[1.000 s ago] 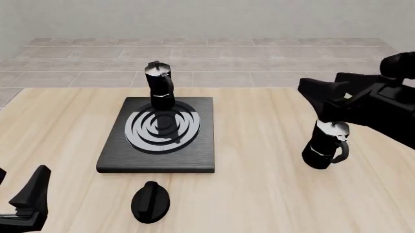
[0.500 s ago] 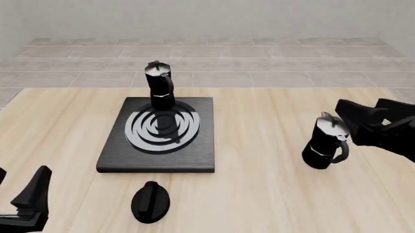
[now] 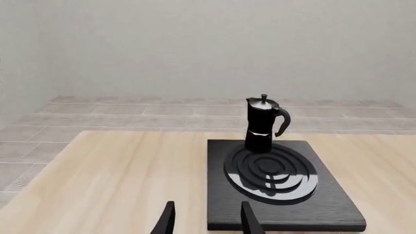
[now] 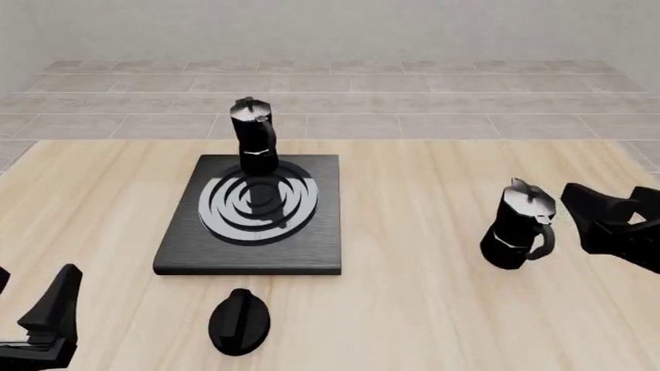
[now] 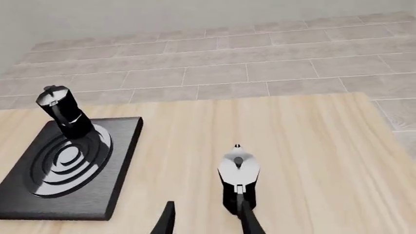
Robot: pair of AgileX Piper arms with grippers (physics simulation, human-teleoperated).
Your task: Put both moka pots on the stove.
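While 1 moka pot [image 4: 253, 137] is already standing on the stove [image 4: 250, 212], the right gripper [image 4: 603, 220], fingers spread wide and empty, is lining up beside the 2nd moka pot [image 4: 518, 226] on the wooden table [image 4: 413, 294]. Next, it probably needs closing around the faceted black body. The left gripper [image 3: 204, 219] is idling, open.
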